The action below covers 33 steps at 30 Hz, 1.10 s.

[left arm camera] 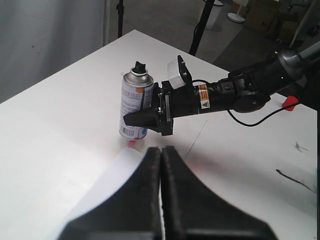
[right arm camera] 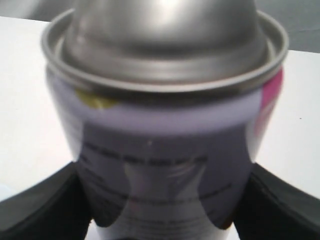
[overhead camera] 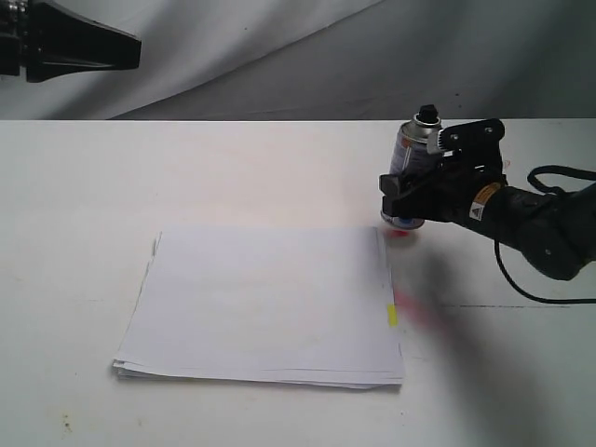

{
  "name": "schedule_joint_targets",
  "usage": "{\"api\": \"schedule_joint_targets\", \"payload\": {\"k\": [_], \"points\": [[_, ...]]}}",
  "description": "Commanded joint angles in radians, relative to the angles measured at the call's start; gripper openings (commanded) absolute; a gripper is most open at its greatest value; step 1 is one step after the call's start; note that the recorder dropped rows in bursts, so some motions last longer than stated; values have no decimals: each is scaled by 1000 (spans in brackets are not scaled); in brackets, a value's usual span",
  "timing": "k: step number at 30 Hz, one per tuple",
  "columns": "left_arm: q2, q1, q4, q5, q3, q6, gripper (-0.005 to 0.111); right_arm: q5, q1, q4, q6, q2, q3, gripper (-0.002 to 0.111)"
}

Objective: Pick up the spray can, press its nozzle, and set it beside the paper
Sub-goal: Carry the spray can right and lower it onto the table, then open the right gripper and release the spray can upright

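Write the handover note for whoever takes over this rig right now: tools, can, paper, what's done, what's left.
Right tool: shut on the spray can, low on its body, one finger on each side.
Left tool: shut, empty, held above the table, away from the work.
Can: upright, just past the paper's far right corner in the exterior view. I cannot tell whether its base is touching the table.
Done: can grasped.
Left: nothing touches the nozzle now, and I cannot tell whether it has been pressed. If not, press it, then set the can beside the paper and release.
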State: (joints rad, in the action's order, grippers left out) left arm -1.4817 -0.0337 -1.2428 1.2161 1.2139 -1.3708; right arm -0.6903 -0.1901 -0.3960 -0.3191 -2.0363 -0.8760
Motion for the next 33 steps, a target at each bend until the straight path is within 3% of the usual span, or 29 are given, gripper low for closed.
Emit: {"api": "schedule_joint_targets", "payload": {"k": [1,33], "points": [[12,-2,0,5,0,10,0,-80,3,13,16,-9,-11,0],[12,-2,0,5,0,8,0,29,3,-99,50,-16,-11,0]]}}
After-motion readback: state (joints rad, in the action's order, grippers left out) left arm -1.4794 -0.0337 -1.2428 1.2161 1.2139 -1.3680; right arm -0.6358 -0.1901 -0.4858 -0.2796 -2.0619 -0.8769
